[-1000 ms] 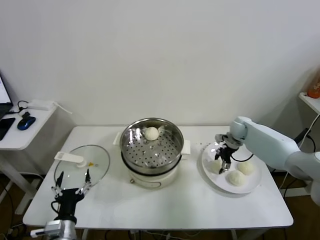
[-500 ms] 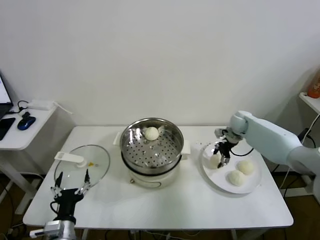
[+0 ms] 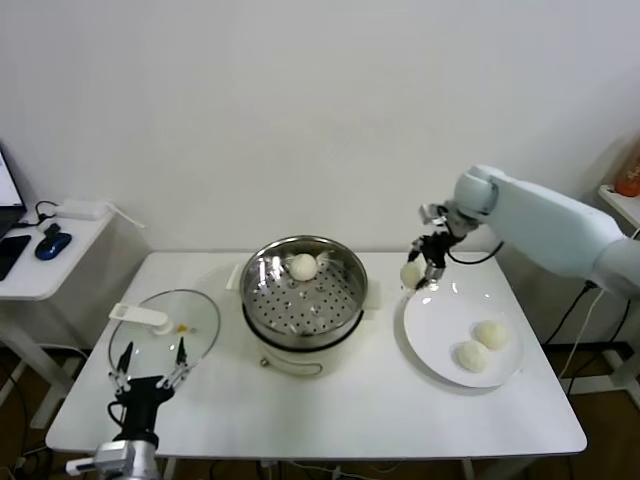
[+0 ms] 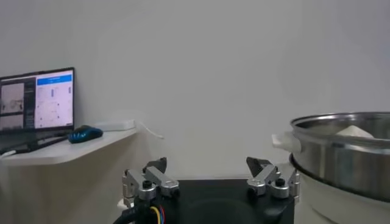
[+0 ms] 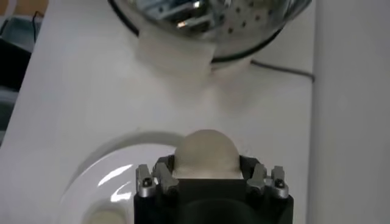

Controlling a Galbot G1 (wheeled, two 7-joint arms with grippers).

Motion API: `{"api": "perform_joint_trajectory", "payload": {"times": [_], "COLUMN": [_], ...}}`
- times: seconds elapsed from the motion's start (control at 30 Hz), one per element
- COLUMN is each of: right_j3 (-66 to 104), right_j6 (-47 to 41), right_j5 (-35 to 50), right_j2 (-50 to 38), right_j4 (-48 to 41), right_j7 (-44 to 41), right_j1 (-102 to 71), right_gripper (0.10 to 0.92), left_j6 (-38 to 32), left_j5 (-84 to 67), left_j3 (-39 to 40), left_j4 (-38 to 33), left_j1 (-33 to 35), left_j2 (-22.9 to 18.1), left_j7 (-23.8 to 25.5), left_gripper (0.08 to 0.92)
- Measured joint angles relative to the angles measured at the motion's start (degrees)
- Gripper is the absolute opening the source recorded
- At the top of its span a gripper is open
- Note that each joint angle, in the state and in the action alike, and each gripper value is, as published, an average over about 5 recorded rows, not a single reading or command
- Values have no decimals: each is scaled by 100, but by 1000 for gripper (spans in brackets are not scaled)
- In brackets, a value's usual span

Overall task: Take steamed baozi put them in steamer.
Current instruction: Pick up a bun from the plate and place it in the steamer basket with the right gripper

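Note:
My right gripper is shut on a cream-white steamed baozi, held in the air above the plate's far-left rim, just right of the steamer. In the right wrist view the baozi sits gripped between the jaws, with the steamer ahead. One baozi lies on the perforated floor at the back of the steamer. Two more baozi rest on the white plate. My left gripper hangs open and idle near the table's front-left edge.
A glass lid with a white handle lies on the table left of the steamer. A side shelf at the far left holds a mouse and cables. The wall stands close behind the table.
My right gripper closed on a baozi on the plate, lifted it and carried it up and left toward the steamer. The left arm barely moved.

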Motion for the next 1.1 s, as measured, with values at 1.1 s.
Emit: {"api": "perform_joint_trajectory", "payload": {"times": [1.1], "right_j3": [-112], "right_j6": [-620], "right_j5": [1091], "right_j2": [2675], "right_j4": [-654], "right_j7": [334], "right_j1": [-251], "right_gripper": [696], "left_j6": [-53], "left_j5": [-96], "left_j3": [-26], "left_j4": [-97], "left_j1": [66], "left_j2": [16], "left_j7": [2], "left_gripper": [823]}}
